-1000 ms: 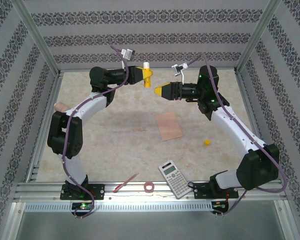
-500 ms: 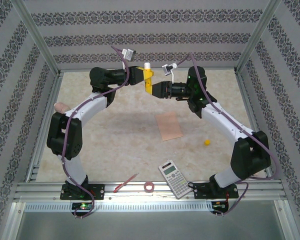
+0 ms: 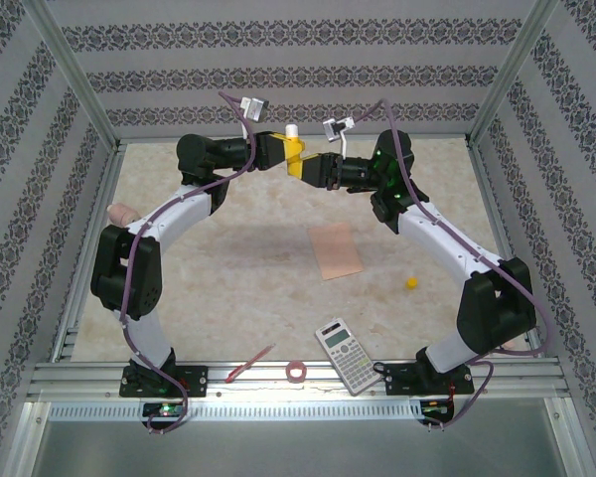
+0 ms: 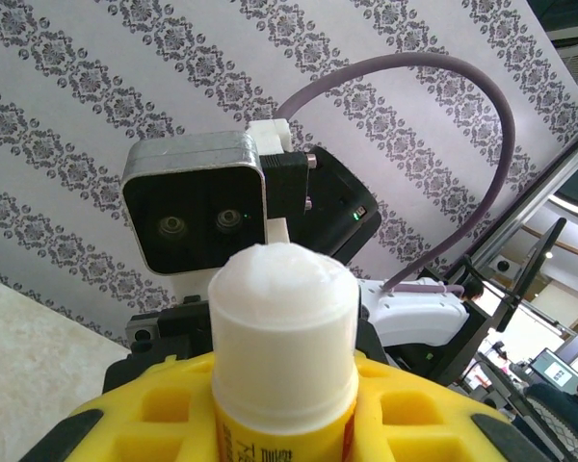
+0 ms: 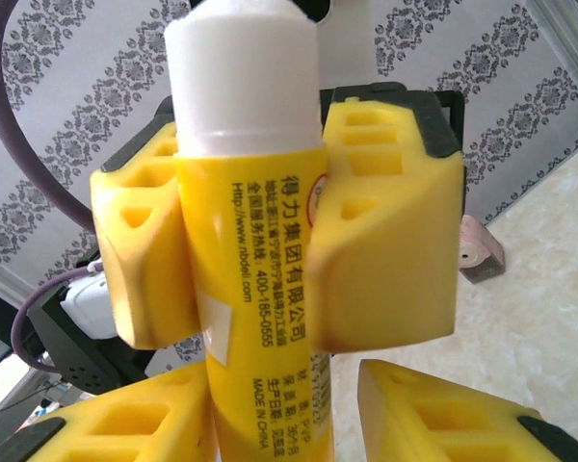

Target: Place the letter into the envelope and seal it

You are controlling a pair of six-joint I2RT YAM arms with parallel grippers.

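Observation:
A glue stick (image 3: pixel 294 149) with a yellow body and a white top is held upright in the air at the back of the table, with my left gripper (image 3: pixel 286 157) shut on it. In the left wrist view its white top (image 4: pixel 282 327) rises between my yellow fingers (image 4: pixel 414 404). My right gripper (image 3: pixel 316 169) has come up from the right, and its jaws stand round the stick's lower end (image 5: pixel 270 366); a narrow gap shows beside the right finger (image 5: pixel 453 419). The peach envelope (image 3: pixel 336 250) lies flat mid-table, flap not visible. The letter is out of view.
A calculator (image 3: pixel 346 355), a red pen (image 3: pixel 250 364) and a tape roll (image 3: pixel 297 372) lie along the near edge. A small yellow piece (image 3: pixel 412 282) sits right of the envelope. A pinkish roll (image 3: pixel 121 212) rests at the left wall. Patterned walls enclose the table.
My right arm has swung left to the glue stick and its jaws have narrowed round the stick's lower end. The left arm and the envelope have not moved.

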